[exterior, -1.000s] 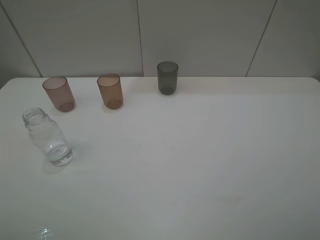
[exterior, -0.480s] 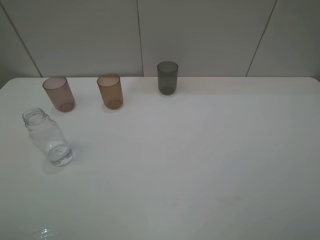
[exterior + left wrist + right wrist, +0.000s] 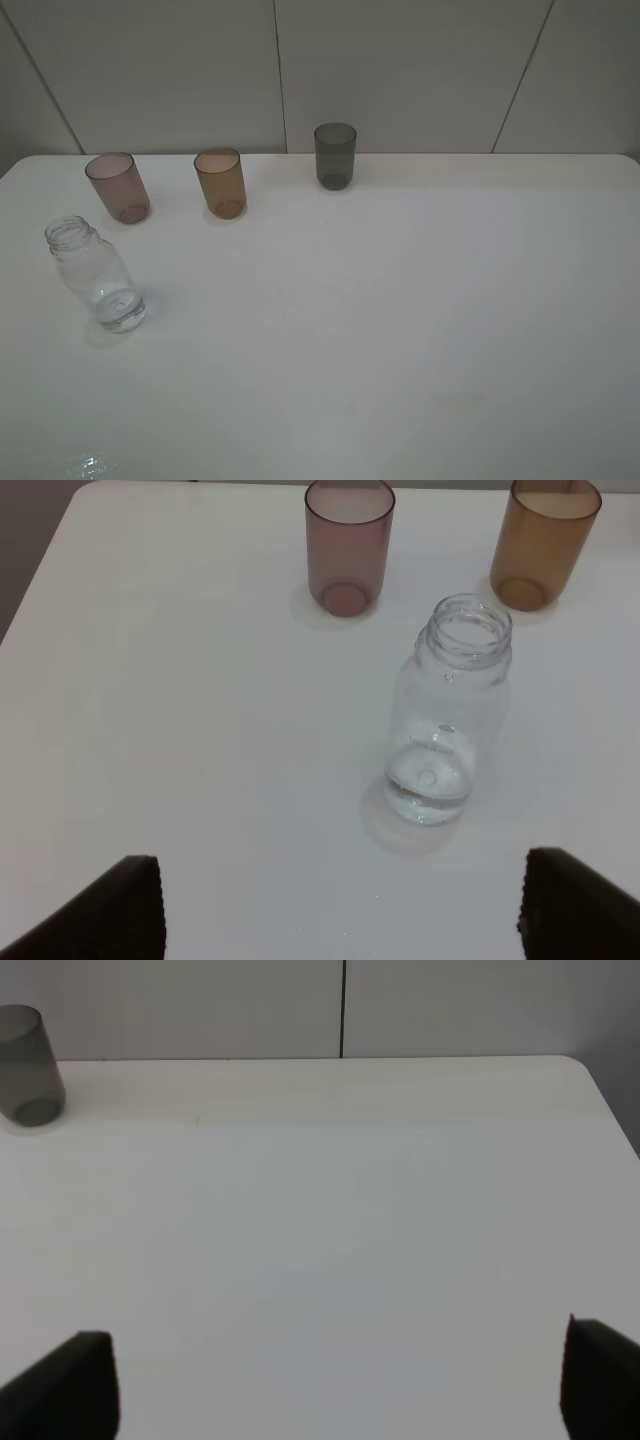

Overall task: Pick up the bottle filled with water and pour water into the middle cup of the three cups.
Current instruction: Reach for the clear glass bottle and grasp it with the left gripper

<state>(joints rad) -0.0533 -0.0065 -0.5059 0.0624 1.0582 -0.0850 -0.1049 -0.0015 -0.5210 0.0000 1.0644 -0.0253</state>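
Clear plastic: the bottle, uncapped, is stood upright on the white table near its left edge, in front of the three cups, so its body is offered to the left arm. The water level is hard to read; a shallow pool seems to lie at the base.

Amber plastic: the middle cup is set upright, mouth open, between the pinkish-mauve cup and the dark grey cup, so that pouring from above is allowed.

Left gripper: fingers spread wide, nothing grasped. The bottle is framed between them, which is judged a line-up for the grasp.

Right gripper: likewise spread, nothing held, well apart from the bottle.

Obstacles: nothing is seen between the left gripper and the bottle. The pinkish-mauve cup, nearest the bottle and near the amber one, is judged likeliest to be knocked on the way to pouring.
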